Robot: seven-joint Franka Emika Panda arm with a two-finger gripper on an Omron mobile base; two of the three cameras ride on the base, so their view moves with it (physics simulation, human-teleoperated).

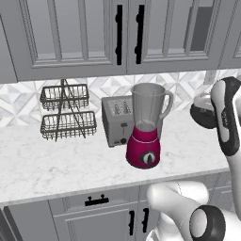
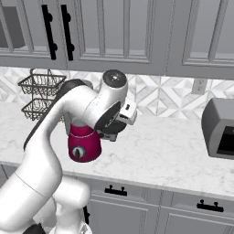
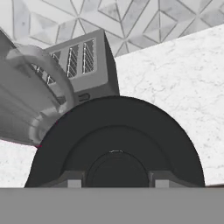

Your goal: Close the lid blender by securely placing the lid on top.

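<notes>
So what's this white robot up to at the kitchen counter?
The white robot arm is carrying a round dark grey-black lid in its claw, which looks closed on it. The lid is meant for the tall clear blender jar on the magenta base, which stands open-topped on the marble counter in front of a boxy silver toaster. At this moment the lid is held to the right of the jar, not yet over its mouth.

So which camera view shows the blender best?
The left base view: the blender stands whole and unblocked there, clear jar over magenta base, mouth open. In the right base view the arm covers the jar, leaving the base. The hand view shows part of the jar, tilted, behind the lid.
</notes>
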